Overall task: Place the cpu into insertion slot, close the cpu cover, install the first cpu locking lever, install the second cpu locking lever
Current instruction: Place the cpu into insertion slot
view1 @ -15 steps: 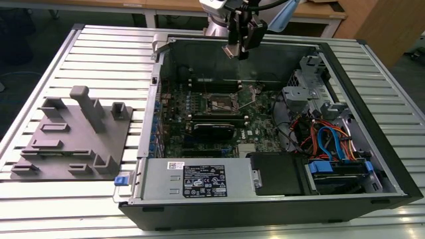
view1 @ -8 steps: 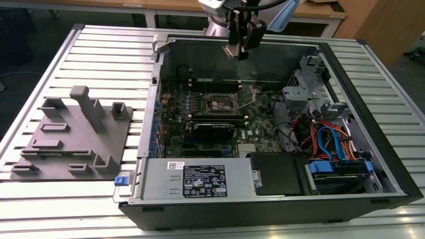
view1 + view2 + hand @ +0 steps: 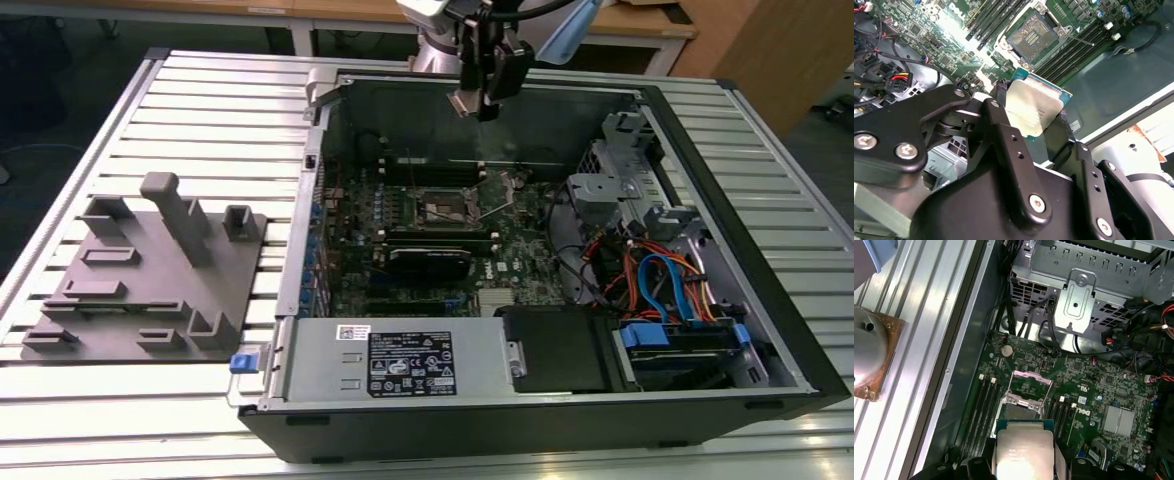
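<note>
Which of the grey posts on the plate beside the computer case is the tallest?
The slim post just to the exterior view's left of the short block on the grey plate. It rises well above all the other blocks.

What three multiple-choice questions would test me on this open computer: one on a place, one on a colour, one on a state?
1. Where is the cpu? A in a person's hand; B in the tool, above the motherboard; C on the floor.
2. What colour is the motherboard? A green; B red; C white.
3. How is the insertion slot? A holding a chip; B under a fan; C open and empty.
Answers: 1 B, the tool clamps it in the second wrist view; 2 A, the board shows green in both wrist views; 3 C, its bare contacts are exposed.
</note>
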Tool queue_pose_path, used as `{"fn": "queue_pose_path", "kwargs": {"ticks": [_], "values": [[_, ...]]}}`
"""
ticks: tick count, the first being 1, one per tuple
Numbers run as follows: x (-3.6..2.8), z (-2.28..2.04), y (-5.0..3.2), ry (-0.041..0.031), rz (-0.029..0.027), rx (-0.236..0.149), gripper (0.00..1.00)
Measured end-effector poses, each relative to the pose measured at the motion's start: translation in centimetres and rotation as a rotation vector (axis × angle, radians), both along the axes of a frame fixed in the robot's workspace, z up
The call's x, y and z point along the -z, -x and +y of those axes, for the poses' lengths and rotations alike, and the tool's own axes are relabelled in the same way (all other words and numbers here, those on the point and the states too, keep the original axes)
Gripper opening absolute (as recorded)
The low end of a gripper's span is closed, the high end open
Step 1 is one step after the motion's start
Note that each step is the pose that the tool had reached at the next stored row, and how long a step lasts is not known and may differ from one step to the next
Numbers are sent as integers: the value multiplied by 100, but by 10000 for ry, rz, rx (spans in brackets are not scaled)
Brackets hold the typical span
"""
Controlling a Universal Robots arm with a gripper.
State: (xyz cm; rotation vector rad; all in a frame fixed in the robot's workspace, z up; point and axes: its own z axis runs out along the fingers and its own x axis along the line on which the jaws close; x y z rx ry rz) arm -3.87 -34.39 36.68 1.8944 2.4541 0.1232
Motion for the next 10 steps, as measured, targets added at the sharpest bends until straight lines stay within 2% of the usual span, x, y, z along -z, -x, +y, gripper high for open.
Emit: {"fn": "queue_pose_path", "kwargs": {"ticks": [10], "values": [[0,0,0,0,0,61,54]]}}
